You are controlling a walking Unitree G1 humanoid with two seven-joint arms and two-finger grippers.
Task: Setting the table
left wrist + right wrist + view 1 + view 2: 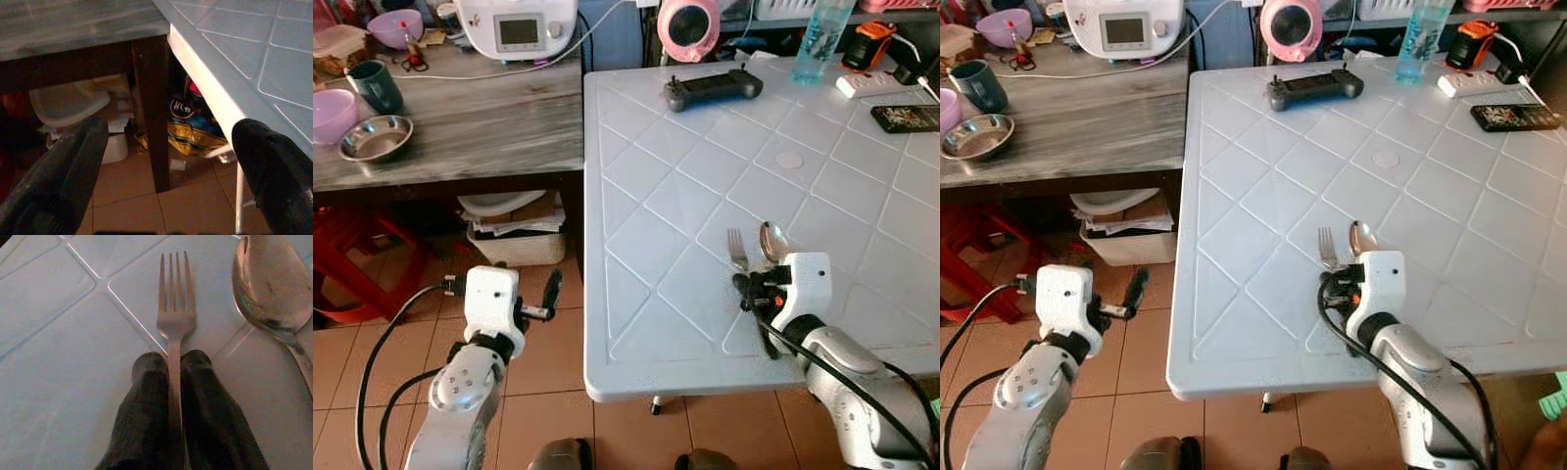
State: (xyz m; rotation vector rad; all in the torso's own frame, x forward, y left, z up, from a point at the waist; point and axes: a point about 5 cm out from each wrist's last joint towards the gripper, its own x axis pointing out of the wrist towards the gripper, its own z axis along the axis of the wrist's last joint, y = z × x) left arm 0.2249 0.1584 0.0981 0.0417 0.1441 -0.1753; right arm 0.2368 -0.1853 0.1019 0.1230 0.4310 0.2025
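Note:
A silver fork lies on the white plastic table, tines pointing away from me. My right gripper is shut on the fork's handle, its black fingers squeezing it from both sides. A silver spoon lies just beside the fork, bowl up, and the spoon sits close to the gripper's white housing. My left gripper hangs open over the tiled floor, left of the table, with nothing between its fingers.
At the table's far side are a black game controller, a water bottle, a power strip and a black remote. A grey counter to the left carries a steel bowl, a mug and an appliance.

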